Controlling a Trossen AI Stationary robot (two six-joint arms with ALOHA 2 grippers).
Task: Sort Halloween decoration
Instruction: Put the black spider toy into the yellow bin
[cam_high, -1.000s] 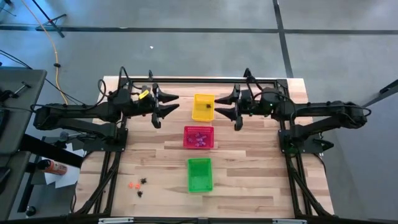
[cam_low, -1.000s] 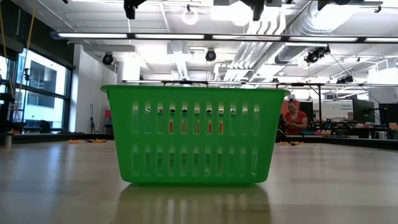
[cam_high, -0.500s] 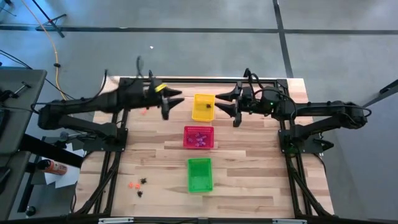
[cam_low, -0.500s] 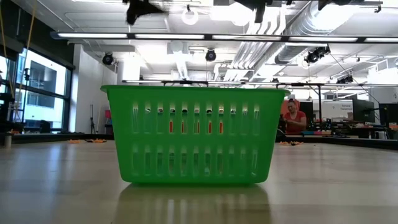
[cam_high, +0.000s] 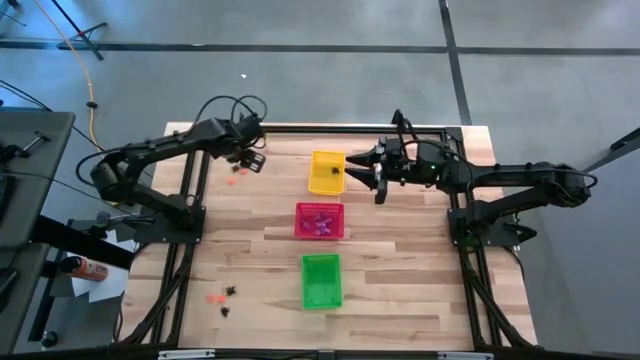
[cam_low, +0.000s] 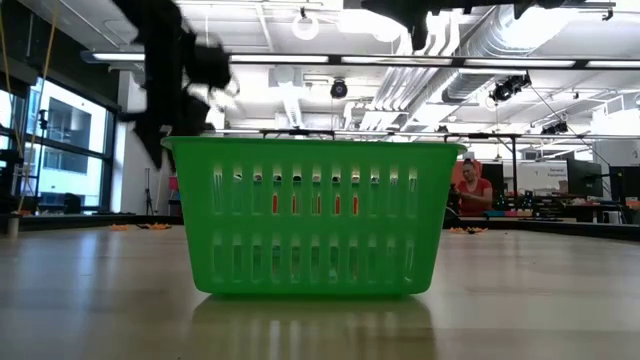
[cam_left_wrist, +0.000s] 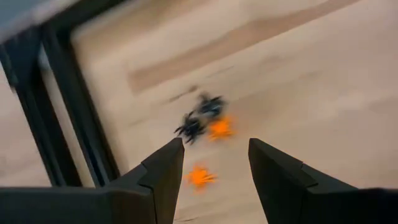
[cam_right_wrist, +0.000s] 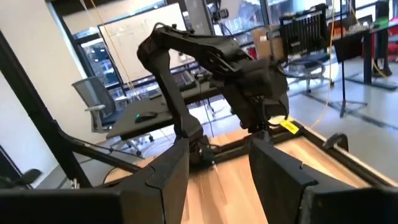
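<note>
Hovering near the far left corner of the tabletop (cam_high: 400, 290), my left hand (cam_high: 250, 160) points down at a small cluster of trinkets, its fingers (cam_left_wrist: 158, 177) spread apart with nothing between them. Just under it lie two orange trinkets (cam_left_wrist: 219, 128) and two black ones (cam_left_wrist: 200, 117), close together on the pale wood. My right hand (cam_high: 352, 167) reaches in level from the other side, fingers parted and empty, tips just beside the yellow basket (cam_high: 326, 172). Down the middle of the tabletop run the yellow basket with a black trinket (cam_high: 334, 170) inside, the red basket (cam_high: 319, 221) with purple-pink ones, and the green basket (cam_high: 321, 281). More orange and black trinkets (cam_high: 222, 297) sit near the front left. Beyond the table, a person (cam_low: 473, 190) sits in the open workshop room.
</note>
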